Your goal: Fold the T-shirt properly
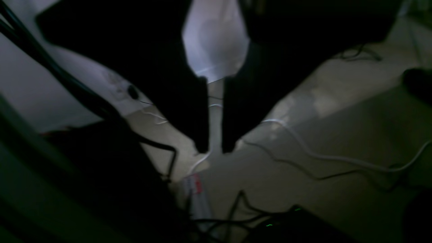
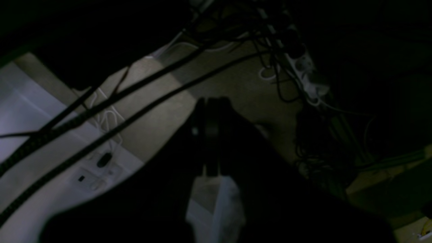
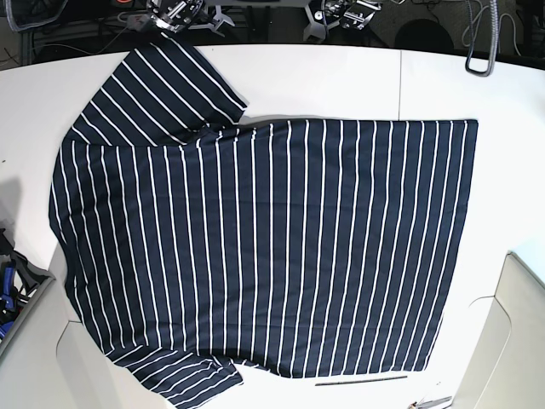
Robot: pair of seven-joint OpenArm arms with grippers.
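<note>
The T-shirt (image 3: 264, 247), dark navy with thin white stripes, lies spread flat on the white table (image 3: 341, 81) in the base view. One sleeve (image 3: 162, 94) points to the far left corner and the other (image 3: 183, 379) lies at the near left edge. Both arms are pulled back beyond the table's far edge, one of them close to the shirt. The right arm (image 3: 174, 15) is at the top left and the left arm (image 3: 341, 13) at the top centre. My left gripper (image 1: 215, 148) hangs over the floor with a narrow gap and nothing between its fingers. My right gripper (image 2: 212, 101) is shut on nothing.
Both wrist views look down on a dim floor with several cables (image 1: 303, 152) and a power strip (image 2: 308, 79). A thin dark rod (image 3: 362, 381) lies near the table's front edge. Blue tools (image 3: 7, 285) sit at the left, and a pale panel (image 3: 519, 341) at the right.
</note>
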